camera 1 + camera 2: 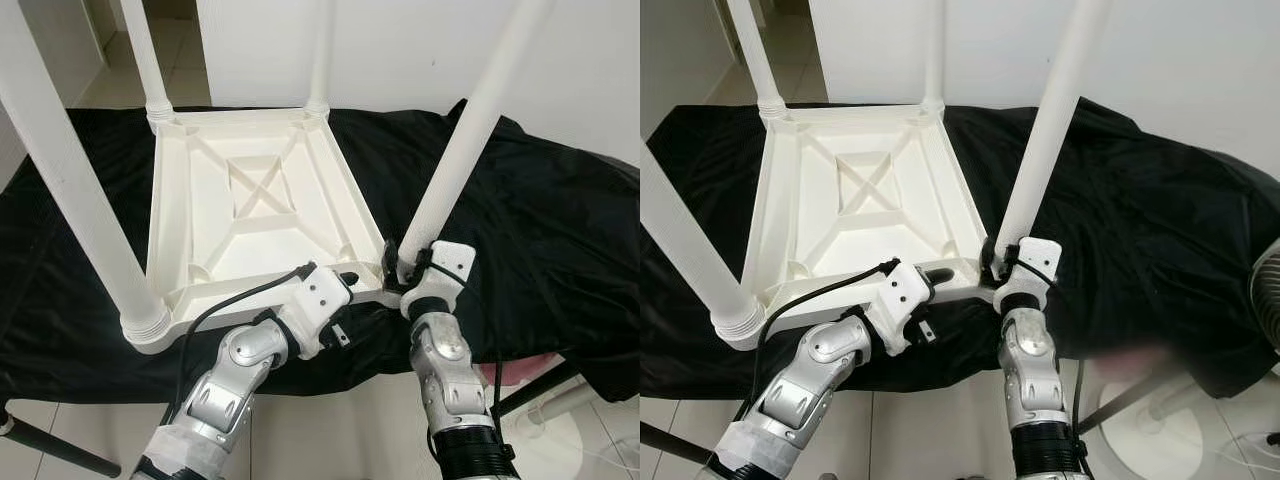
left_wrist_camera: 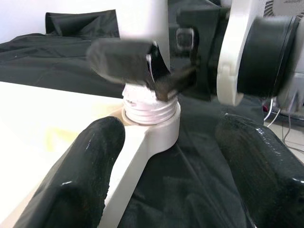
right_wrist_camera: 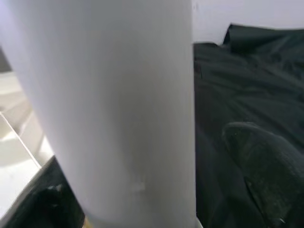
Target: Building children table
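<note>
Smooth, matt white plastic table (image 1: 250, 200) and legs (image 1: 470, 130) lie on crinkled, slightly shiny black cloth (image 1: 540, 220); arms (image 1: 440, 370) brushed silver metal.

We see both eye views bright, evenly lit and sharp, shadows soft. In the left wrist view the right gripper (image 2: 156, 71) smears with motion blur, and the white table leg (image 3: 109, 104) looms unfocused in the right wrist view.
</note>
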You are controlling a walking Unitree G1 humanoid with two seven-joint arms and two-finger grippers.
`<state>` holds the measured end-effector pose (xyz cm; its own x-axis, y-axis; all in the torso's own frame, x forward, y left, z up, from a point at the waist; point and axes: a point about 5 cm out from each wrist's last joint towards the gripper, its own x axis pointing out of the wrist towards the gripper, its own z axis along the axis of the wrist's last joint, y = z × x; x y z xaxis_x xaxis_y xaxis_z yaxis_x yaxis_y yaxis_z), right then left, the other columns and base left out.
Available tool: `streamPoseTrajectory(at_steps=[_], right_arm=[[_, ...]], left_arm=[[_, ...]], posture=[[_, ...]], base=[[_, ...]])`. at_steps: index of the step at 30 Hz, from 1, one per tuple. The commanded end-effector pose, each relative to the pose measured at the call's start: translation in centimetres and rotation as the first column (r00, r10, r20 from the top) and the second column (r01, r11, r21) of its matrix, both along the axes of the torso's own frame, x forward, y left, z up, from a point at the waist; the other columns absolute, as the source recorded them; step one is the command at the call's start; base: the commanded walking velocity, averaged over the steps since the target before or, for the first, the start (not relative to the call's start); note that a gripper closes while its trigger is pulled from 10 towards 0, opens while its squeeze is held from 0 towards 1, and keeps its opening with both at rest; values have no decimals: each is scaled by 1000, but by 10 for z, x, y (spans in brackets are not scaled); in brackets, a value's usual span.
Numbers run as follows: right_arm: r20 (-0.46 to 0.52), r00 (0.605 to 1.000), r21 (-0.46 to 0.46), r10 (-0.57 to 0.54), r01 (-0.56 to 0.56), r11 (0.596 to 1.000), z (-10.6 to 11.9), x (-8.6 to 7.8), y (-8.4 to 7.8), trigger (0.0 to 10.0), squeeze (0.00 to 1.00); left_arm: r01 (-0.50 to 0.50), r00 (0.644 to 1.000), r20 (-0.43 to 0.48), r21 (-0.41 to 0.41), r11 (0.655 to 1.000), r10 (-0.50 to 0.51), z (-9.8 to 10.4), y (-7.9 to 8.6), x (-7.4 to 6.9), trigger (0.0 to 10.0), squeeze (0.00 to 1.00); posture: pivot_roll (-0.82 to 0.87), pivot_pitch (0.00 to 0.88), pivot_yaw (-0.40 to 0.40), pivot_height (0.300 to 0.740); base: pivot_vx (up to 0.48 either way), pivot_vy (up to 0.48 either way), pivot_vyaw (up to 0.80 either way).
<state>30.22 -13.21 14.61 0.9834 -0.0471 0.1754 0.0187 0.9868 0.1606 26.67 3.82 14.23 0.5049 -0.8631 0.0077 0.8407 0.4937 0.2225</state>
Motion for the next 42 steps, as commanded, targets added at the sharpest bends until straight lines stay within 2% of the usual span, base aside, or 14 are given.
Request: streamPoseTrajectory(at_steps=[1, 11, 12, 21, 22, 24, 27, 29, 32, 34, 35, 38, 39, 42], right_arm=[[3, 999, 2, 36, -36, 999, -1, -3, -4, 10000, 1000], [13, 986, -39, 164, -163, 986, 2, -6, -14, 10000, 1000], [16, 975, -70, 222, -220, 973, 2, -6, -17, 10000, 0], [10, 940, -126, 341, -337, 933, 1, -7, -24, 10000, 0], [-31, 905, -175, 424, -422, 890, -3, -6, -28, 10000, 0], [-31, 905, -175, 424, -422, 890, -3, -6, -28, 10000, 0], [-138, 825, -246, 548, -564, 788, -10, 3, -36, 9569, 0], [-138, 825, -246, 548, -564, 788, -10, 3, -36, 9569, 0], [-181, 796, -259, 578, -606, 752, -13, 9, -36, 6863, 0], [-181, 796, -259, 578, -606, 752, -13, 9, -36, 6863, 0], [-194, 786, -267, 587, -618, 739, -13, 11, -37, 4314, 0], [-194, 786, -267, 587, -618, 739, -13, 11, -37, 4314, 0], [-202, 779, -272, 593, -626, 730, -14, 14, -38, 0, 0], [-207, 773, -285, 600, -635, 719, -13, 17, -41, 0, 0]], left_arm=[[-37, 999, 1, 10, 999, 37, -2, 1, 2, 10000, 0], [-39, 999, 0, 9, 999, 39, -2, 1, 2, 10000, 0], [-37, 999, 0, 9, 999, 37, -2, 1, 2, 10000, 0], [-34, 999, -1, 10, 999, 34, -2, 0, 2, 10000, 0], [-32, 999, 0, 13, 999, 32, -2, 0, 1, 10000, 0], [-32, 999, 0, 13, 999, 32, -2, 0, 1, 10000, 0], [-28, 1000, 3, 14, 999, 28, -2, -1, 2, 10000, 0], [-28, 1000, 3, 14, 999, 28, -2, -1, 2, 10000, 0], [-27, 1000, 6, 15, 1000, 27, -1, -1, 2, 10000, 0], [-27, 1000, 6, 15, 1000, 27, -1, -1, 2, 10000, 0], [-29, 1000, 7, 15, 999, 29, -1, -1, 3, 10000, 0], [-29, 1000, 7, 15, 999, 29, -1, -1, 3, 10000, 0], [-31, 999, 9, 14, 999, 31, 0, -1, 3, 10000, 0], [-33, 999, 13, 12, 999, 33, 1, -1, 3, 10000, 0]], posture=[[-48, 71, -43, 740], [-53, 74, -47, 740], [-55, 74, -45, 740], [-55, 75, -45, 740], [-53, 75, -43, 740], [-53, 75, -43, 740], [-52, 69, -42, 740], [-52, 69, -42, 740], [-48, 68, -43, 740], [-48, 68, -43, 740], [-45, 65, -44, 740], [-45, 65, -44, 740], [-43, 63, -46, 740], [-41, 59, -47, 740]], base=[[0, 0, 0], [0, 0, 0], [0, 0, 0], [0, 0, 0], [0, 0, 0], [0, 0, 0], [0, 0, 0], [0, 0, 0], [0, 0, 0], [0, 0, 0], [0, 0, 0], [0, 0, 0], [0, 0, 0], [0, 0, 0]])
